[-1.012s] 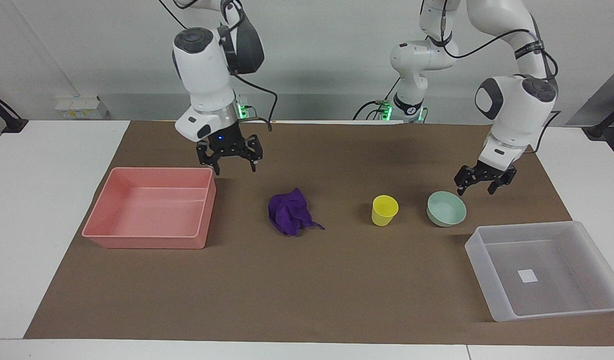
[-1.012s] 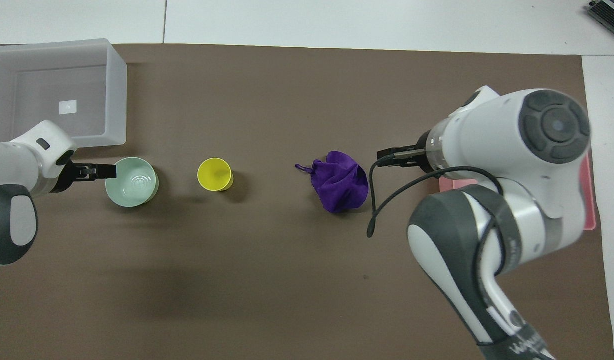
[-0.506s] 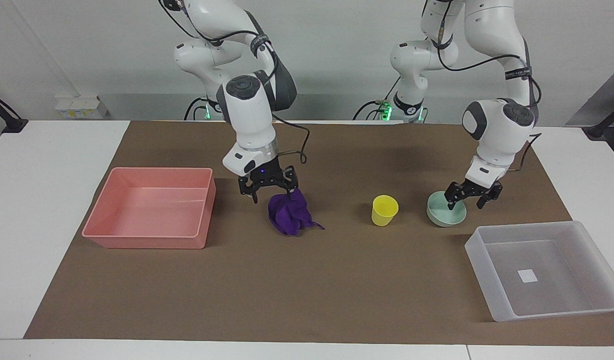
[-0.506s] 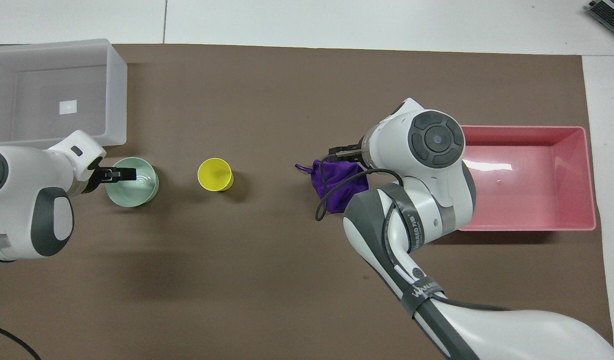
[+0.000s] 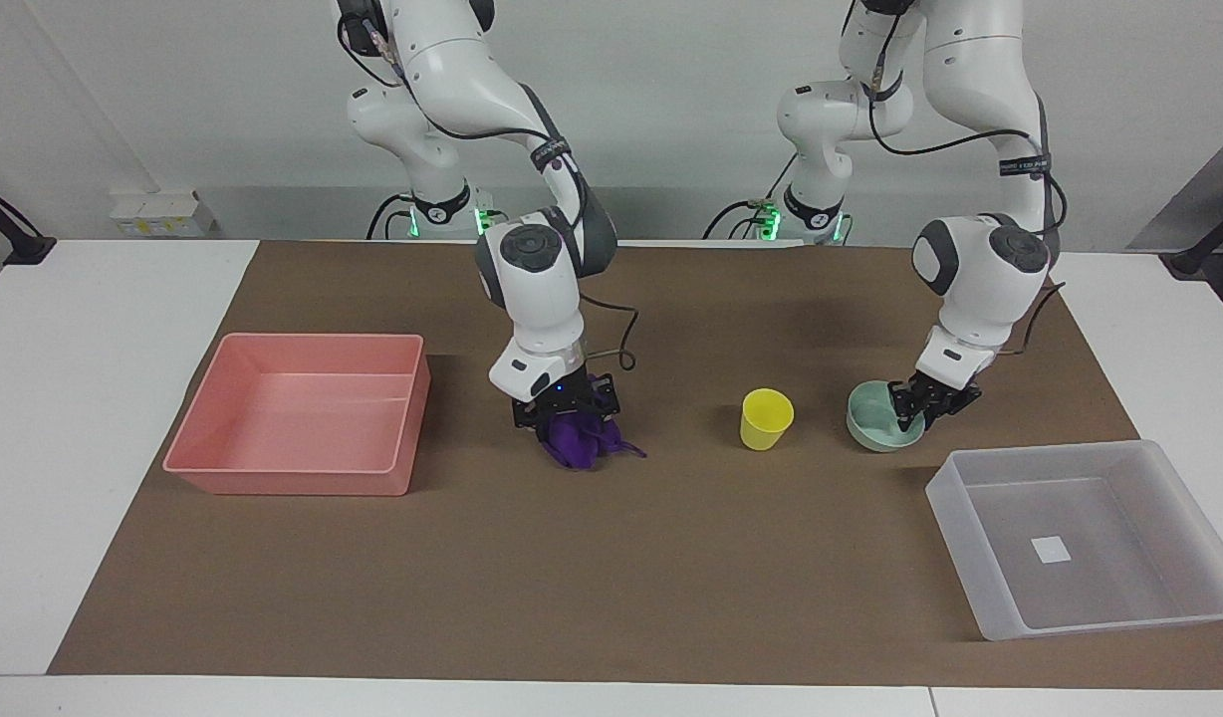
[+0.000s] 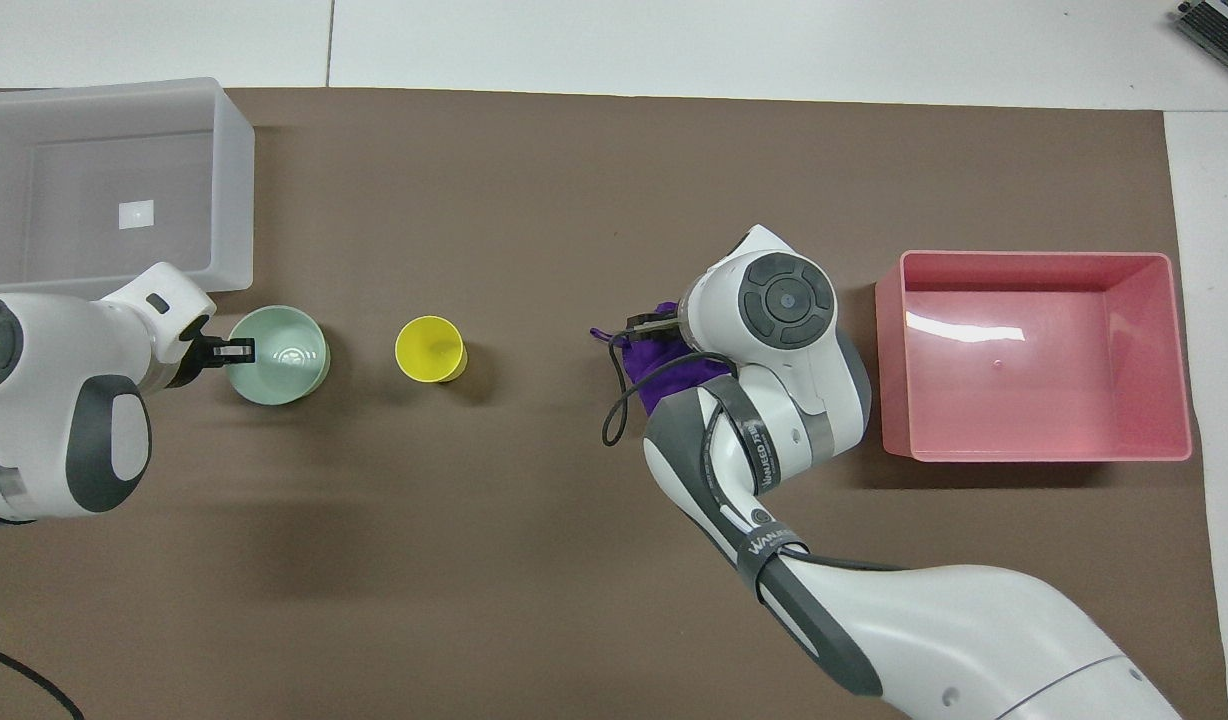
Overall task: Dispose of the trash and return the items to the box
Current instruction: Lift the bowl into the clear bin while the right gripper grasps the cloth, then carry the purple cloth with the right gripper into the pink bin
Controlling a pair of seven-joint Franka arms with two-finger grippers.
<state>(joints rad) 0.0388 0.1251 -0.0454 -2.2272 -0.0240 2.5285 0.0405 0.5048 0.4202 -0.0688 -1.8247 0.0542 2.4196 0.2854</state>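
Observation:
The purple cloth wad (image 5: 584, 448) lies on the brown mat beside the pink tray, its string trailing toward the cup. My right gripper (image 5: 569, 423) is down on it, fingers open and straddling the wad; in the overhead view the wrist hides most of the wad (image 6: 664, 372). The mint-green bowl (image 5: 875, 428) stands near the frosted box (image 5: 1045, 453). My left gripper (image 5: 918, 410) is shut on the bowl's rim at the edge toward the left arm's end of the table, also in the overhead view (image 6: 236, 350). The yellow cup (image 5: 767, 418) stands upright between wad and bowl.
The pink tray (image 5: 293, 478) sits at the right arm's end of the table with nothing in it. The frosted box (image 6: 232, 180) holds only its white sticker (image 6: 136, 213). A brown mat (image 5: 611, 578) covers the table.
Both arms came down from above the mat. The right gripper dropped onto the purple wad. The left gripper lowered and closed on the bowl's rim, and the bowl shifted slightly toward the cup.

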